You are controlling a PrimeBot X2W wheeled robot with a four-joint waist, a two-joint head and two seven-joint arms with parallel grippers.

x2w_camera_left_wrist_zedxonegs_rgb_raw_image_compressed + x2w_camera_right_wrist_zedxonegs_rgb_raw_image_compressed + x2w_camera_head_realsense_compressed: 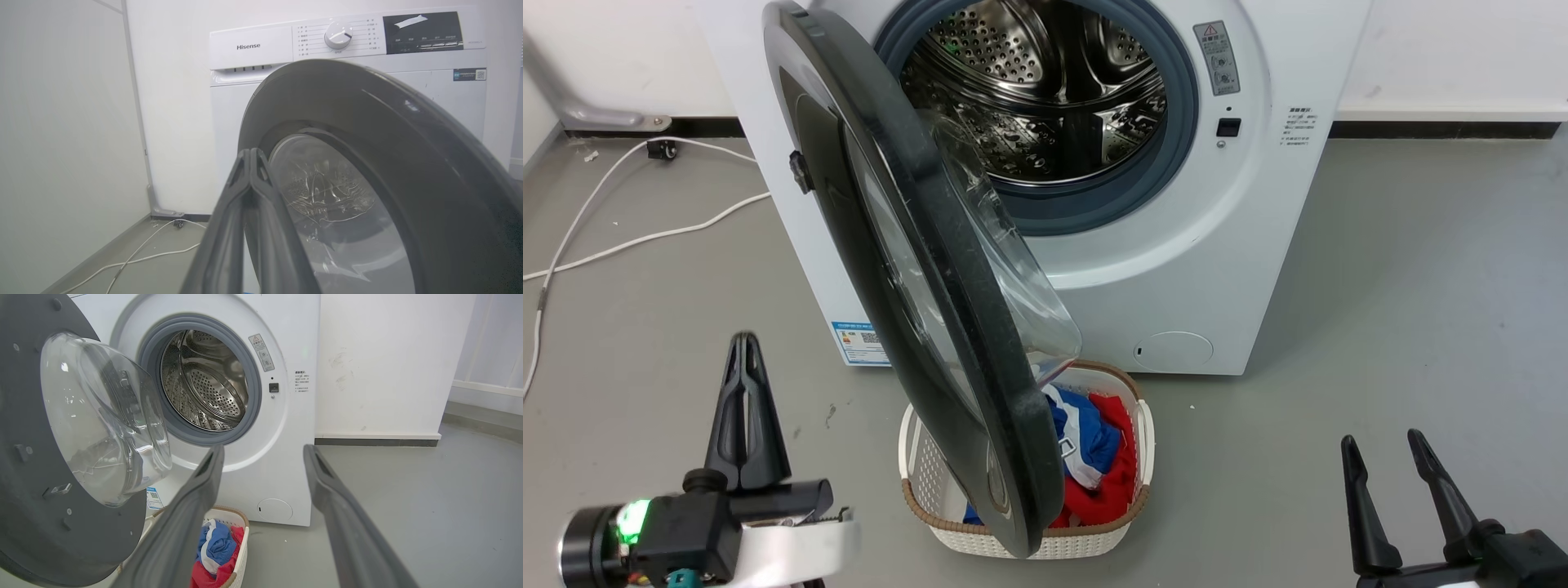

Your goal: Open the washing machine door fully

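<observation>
Dark, matte plastic fingers pressed flat together make up the left hand [745,343], which sits empty at the lower left of the head view, near the washing machine door [952,269] but apart from it. In its own wrist view the left hand [251,154] looks onto the door's [408,134] glossy black outer face. At the lower right of the head view the right hand [1380,441] has its fingers apart, holds nothing, and is well clear of everything. The door juts out from the washing machine [1176,269], hinged at the frame's left, roughly square to the white front. Its clear glass bowl bulges towards the perforated steel drum [1045,90] and grey rubber gasket [1176,139]. I judge the task about half done. The next move calls for swinging the door further towards the frame's left, probably by pushing its inner face or hooking its rim. Below the door sits a white woven-look basket [1145,425] of red and blue cloth [1094,457].
</observation>
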